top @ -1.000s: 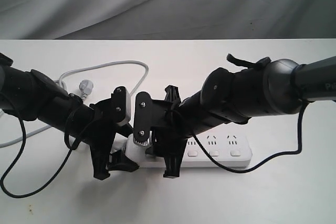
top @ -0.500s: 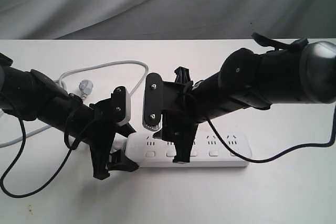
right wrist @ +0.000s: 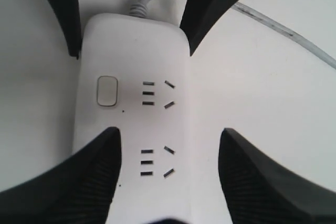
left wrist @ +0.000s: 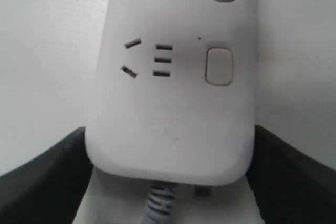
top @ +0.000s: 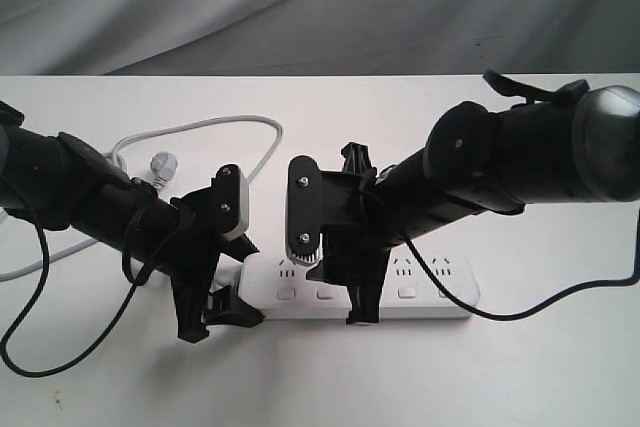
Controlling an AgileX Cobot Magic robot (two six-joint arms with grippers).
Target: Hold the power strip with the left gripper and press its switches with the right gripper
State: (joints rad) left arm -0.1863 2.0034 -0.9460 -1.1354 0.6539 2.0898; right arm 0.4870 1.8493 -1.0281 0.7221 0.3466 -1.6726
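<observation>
The white power strip [top: 430, 297] lies along the table's front. My left gripper [top: 215, 312] is shut on its cord end [left wrist: 173, 129], one black finger [left wrist: 42, 182] on each long side. Two switches [left wrist: 219, 66] show just past that grip. My right gripper [top: 355, 292] hangs open over the strip's middle, its fingers [right wrist: 247, 177] spread narrower than the strip [right wrist: 136, 51]. One right finger [top: 362, 312] stands in front of the button row and hides a switch; whether it touches I cannot tell. The end switch [right wrist: 106, 91] shows uncovered.
The light grey cord [top: 200, 125] loops behind my left arm, with its plug [top: 163, 162] lying beside it. Black arm cables [top: 40, 347] trail on the white table [top: 560, 367]. A grey cloth [top: 320, 7] hangs behind the table's far edge.
My right gripper rose off the strip's left part, shifted right along it and now hangs over its middle. My left gripper kept its hold on the cord end.
</observation>
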